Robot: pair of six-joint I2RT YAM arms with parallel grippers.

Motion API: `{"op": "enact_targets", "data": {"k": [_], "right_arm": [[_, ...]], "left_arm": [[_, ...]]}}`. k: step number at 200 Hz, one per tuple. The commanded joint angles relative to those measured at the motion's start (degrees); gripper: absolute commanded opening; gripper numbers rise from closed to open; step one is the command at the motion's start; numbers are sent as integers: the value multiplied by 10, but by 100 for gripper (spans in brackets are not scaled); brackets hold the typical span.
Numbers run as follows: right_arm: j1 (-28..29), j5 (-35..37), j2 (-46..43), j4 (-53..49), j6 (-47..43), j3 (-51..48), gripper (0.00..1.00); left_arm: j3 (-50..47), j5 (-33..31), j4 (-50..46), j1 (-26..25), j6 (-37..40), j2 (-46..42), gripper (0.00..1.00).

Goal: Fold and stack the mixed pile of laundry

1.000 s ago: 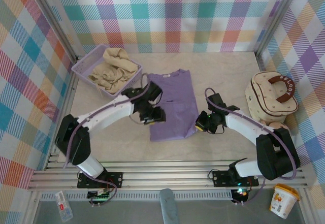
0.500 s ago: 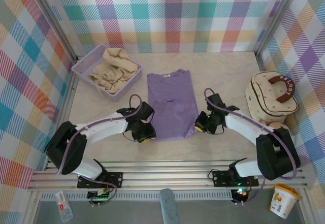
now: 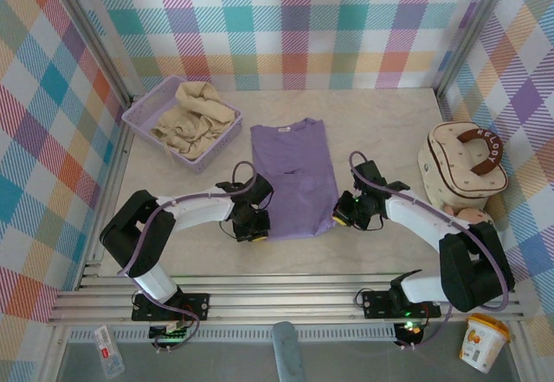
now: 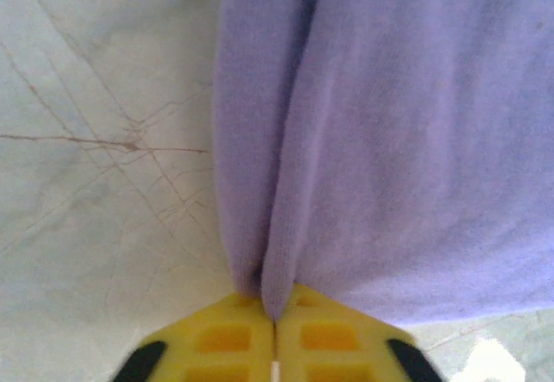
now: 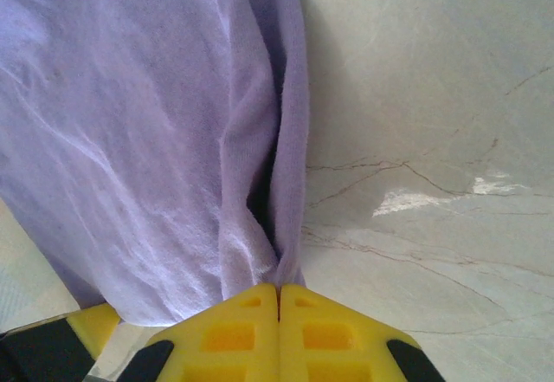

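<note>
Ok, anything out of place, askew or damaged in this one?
Nothing spilled or damaged. The purple T-shirt lies flat, the left jaws and right jaws shut on its near hem corners. The one untidy thing is the cream shirt, crumpled in the mesh basket at the far left.

Flat at middle of pale stone table: lavender cloth T-shirt, collar to far side. Behind-left, lavender plastic mesh basket holding cream-beige shirt; well right, cream padded bag with brown handle. At near hem corners, left gripper and right gripper.
</note>
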Motion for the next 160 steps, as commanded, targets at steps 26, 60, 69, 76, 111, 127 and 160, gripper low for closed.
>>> {"op": "enact_targets", "data": {"k": [26,60,69,76,111,127,160], "right_arm": [[18,3,-41,-82,-35,-26,0],[53,-12,-109,-134,-8,-68,0],[59,-15,-131,-148,3,-72,0],[60,-14,-147,-159,10,-72,0],[60,7,-181,-171,33,-31,0],[59,18,-162,-151,39,12,0],[37,54,-106,-94,39,109,0]], "left_arm": [[-21,-11,-52,-6,28,-20,0],[-62,18,-93,-25,31,-90,0],[-66,23,-104,-29,24,-110,0],[-65,24,-114,-30,18,-125,0],[25,-27,-164,-21,9,-150,0],[80,-36,-168,-4,6,-126,0],[199,-67,-162,33,30,-74,0]]}}
